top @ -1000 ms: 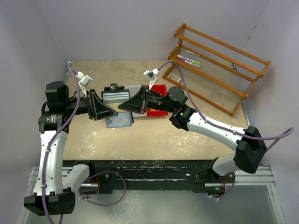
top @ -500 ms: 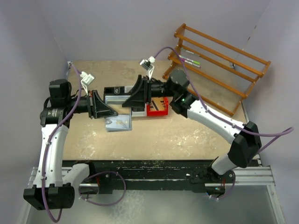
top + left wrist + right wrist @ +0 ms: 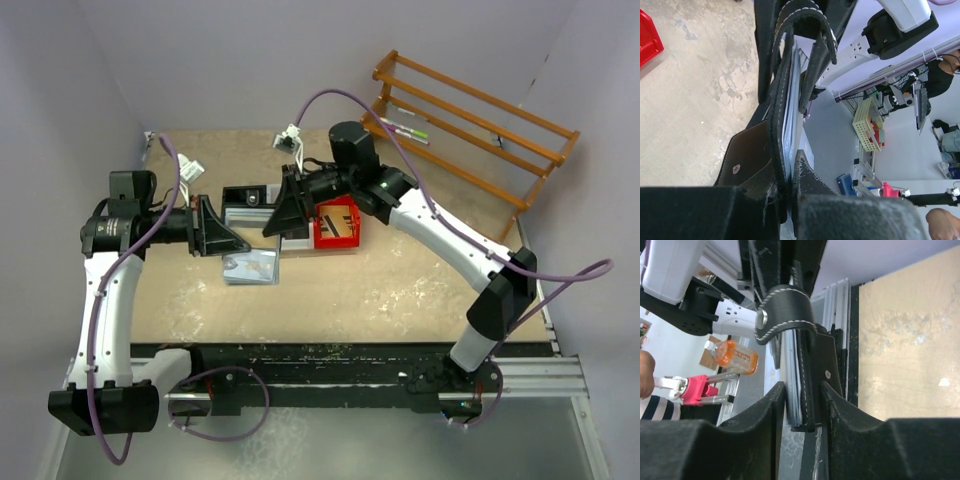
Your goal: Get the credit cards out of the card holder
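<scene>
The card holder (image 3: 777, 125) is a black stitched wallet held flat above the table, pinched from one end. My left gripper (image 3: 790, 172) is shut on its near edge. Its flap with a round snap (image 3: 736, 169) hangs on the table side. My right gripper (image 3: 804, 405) is closing on the other end (image 3: 812, 365), with the grey-blue credit cards (image 3: 792, 370) stacked against its left finger. A strap with a snap (image 3: 785, 310) loops over the cards. From above, the cards (image 3: 252, 270) show as a grey-blue rectangle at the tips of the left gripper (image 3: 240, 242) and right gripper (image 3: 270, 226).
Joined trays stand behind the grippers: black (image 3: 245, 195), white (image 3: 297, 238) and red (image 3: 338, 222). The red tray's corner shows in the left wrist view (image 3: 647, 37). A wooden rack (image 3: 470, 150) holding pens stands at the back right. Walls close the left and back sides.
My right arm has swung its elbow toward the back and turned its gripper, still at the wallet. The wallet and cards have shifted slightly left and nearer. My left arm has barely moved.
</scene>
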You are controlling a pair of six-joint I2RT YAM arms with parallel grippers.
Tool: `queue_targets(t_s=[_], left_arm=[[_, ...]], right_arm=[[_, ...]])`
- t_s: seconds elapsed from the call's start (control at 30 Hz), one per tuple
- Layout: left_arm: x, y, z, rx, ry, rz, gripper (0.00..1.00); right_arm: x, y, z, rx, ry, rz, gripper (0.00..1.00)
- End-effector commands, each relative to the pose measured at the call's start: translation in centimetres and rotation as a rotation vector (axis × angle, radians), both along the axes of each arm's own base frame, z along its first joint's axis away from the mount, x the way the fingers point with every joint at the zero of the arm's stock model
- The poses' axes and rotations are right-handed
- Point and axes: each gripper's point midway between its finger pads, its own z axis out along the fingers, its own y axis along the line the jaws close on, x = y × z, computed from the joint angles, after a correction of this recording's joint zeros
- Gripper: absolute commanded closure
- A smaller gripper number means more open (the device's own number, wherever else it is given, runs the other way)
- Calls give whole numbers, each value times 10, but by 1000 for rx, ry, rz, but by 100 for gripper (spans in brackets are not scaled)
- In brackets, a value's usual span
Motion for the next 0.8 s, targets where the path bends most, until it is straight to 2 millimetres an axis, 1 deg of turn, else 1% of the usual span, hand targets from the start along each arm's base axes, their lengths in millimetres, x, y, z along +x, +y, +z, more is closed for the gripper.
queue_targets(t_s=[0.0, 0.07, 0.1, 0.17, 0.2, 0.3, 0.33, 0.37, 0.43, 0.47, 0.53, 0.63, 0.77], left_arm=[[-6, -1, 18, -22, -94, -32, 100], [-4, -1, 17, -18, -96, -30, 100], [-3, -1, 17, -13, -101, -26, 100], [0, 0, 17, 0, -115, -15, 98], [2, 0, 17, 5, -118, -8, 95], [9, 1, 20, 5, -111, 12, 55], [11, 1, 20, -2, -97, 20, 45], [13, 0, 22, -13, -94, 28, 39], [15, -1, 25, -42, -77, 45, 29], [14, -2, 28, -57, -85, 50, 27], [10, -3, 30, -87, -83, 55, 25], [8, -4, 27, -111, -62, 50, 27], [7, -4, 21, -115, -30, 44, 30]], right_arm=[[-8, -3, 6, -4, -31, 41, 67], [-9, 0, 11, 15, -32, 49, 74], [-9, 2, 12, 21, -29, 53, 79], [-12, 3, 17, 38, -9, 65, 92], [-9, 3, 24, 69, -19, 59, 100], [4, 2, 34, 135, 21, -24, 100], [8, 2, 40, 159, 31, -53, 100], [13, 2, 45, 179, 45, -89, 100], [17, 0, 58, 238, 62, -147, 100], [17, -2, 64, 275, 70, -170, 100], [17, -8, 78, 351, 83, -213, 100], [11, -20, 95, 458, 94, -244, 100], [12, -31, 108, 540, 104, -306, 100]])
